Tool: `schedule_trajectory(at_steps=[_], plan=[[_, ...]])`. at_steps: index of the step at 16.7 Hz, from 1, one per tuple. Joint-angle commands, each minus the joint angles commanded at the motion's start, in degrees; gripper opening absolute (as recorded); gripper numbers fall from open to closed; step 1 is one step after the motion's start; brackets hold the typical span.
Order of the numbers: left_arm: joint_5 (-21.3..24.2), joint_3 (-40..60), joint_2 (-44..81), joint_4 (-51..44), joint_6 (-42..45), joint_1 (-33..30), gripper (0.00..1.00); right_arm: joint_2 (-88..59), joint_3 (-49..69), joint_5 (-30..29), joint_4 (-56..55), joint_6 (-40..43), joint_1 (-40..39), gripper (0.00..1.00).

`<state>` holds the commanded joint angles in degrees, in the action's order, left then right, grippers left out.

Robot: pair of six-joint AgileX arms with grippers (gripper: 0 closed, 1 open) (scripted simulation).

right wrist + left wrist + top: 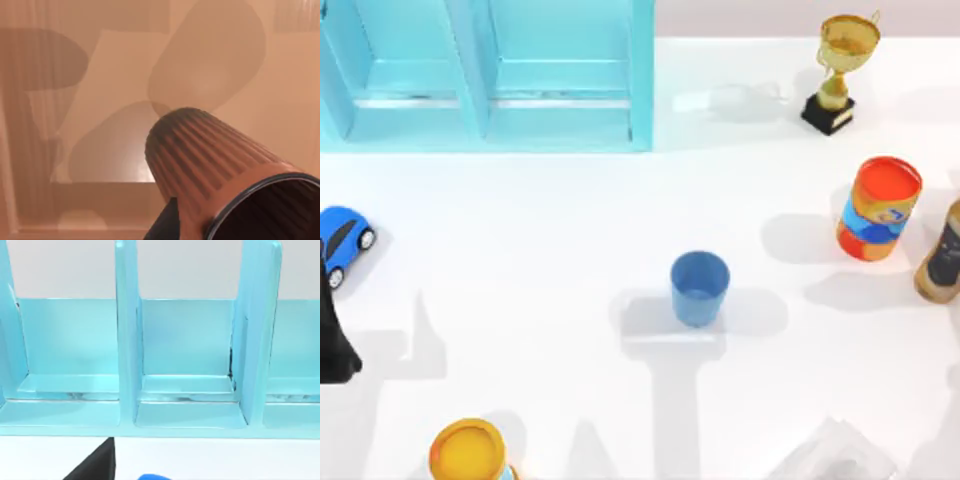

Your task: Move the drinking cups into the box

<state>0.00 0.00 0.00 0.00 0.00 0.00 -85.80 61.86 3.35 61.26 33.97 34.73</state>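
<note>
Top view: the blue cup point(700, 288) stands mid-surface point(550, 250), well apart from the teal box point(485, 75); left arm point(332, 335) sits at the left edge. Left wrist view: box compartments; pincer state untellable. Right wrist view: ribbed brown cup point(210, 170) close up; whether the right pincer grips it, I cannot tell.

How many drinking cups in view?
2. Blue cup stands at table centre in the top view; ribbed brown cup sits close to the right wrist camera.

A ribbed brown cup point(210, 165) hangs tilted over a tan floor point(125, 65).
</note>
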Motion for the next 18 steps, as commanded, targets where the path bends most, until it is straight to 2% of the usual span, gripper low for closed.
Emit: schedule_trajectory(at_steps=[3,4,13,18], plan=[[0.0,0.0,0.0,0.0,0.0,0.0,1.0,0.0,0.0,0.0,0.0,0.0,0.0,0.98],[0.0,0.0,0.0,0.0,0.0,0.0,1.0,0.0,0.0,0.0,0.0,0.0,0.0,1.0],[0.0,0.0,0.0,0.0,0.0,0.0,1.0,0.0,0.2,0.0,0.2,0.0,0.0,1.0],[0.0,0.0,0.0,0.0,0.0,0.0,1.0,-0.6,9.8,0.3,9.6,0.1,0.6,1.0]])
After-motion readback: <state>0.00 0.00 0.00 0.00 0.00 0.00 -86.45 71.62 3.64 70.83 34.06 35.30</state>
